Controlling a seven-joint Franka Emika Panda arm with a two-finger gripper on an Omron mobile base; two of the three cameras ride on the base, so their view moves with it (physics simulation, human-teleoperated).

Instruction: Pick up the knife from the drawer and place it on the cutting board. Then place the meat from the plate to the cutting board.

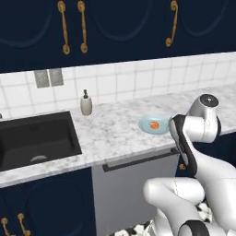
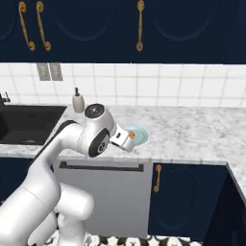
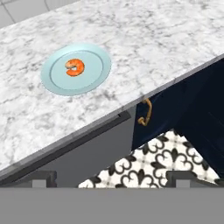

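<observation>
Obs, going left to right across the bench (image 1: 115,133): black sink (image 1: 37,138) at far left, soap dispenser (image 1: 85,103) standing just right of it near the tile wall, then the plate (image 1: 148,125) sitting flat on the marble close to the front edge, w/ the meat (image 1: 155,125) lying roughly in its middle. In the hand view the plate (image 3: 54,83) is upper left and the meat (image 3: 75,68) reads as a small curled orange-pink piece w/ a paler inside. Handling, judged only: meat is prob. light, soft and a bit slick, so you'd want to pinch it across its narrow width from above, gently, fingers straddling the curl; too hard and it squashes or squirts out. Plate is shallow and likely slides on the marble if you nudge the rim, so come straight down. Gripper (image 3: 111,177) fingers (image 3: 41,177) stand well apart, nothing between them. Rel. position: the gripper hangs out past the bench front edge, above the patterned floor (image 3: 148,166), so the meat lies ahead of it and off to the left in the hand view, well apart, no contact. Right of the plate, below the bench, a navy cabinet door w/ brass handle (image 3: 145,112). Knife, drawer and cutting board can't be placed from these frames, so you can't tell how far step one stands.
</observation>
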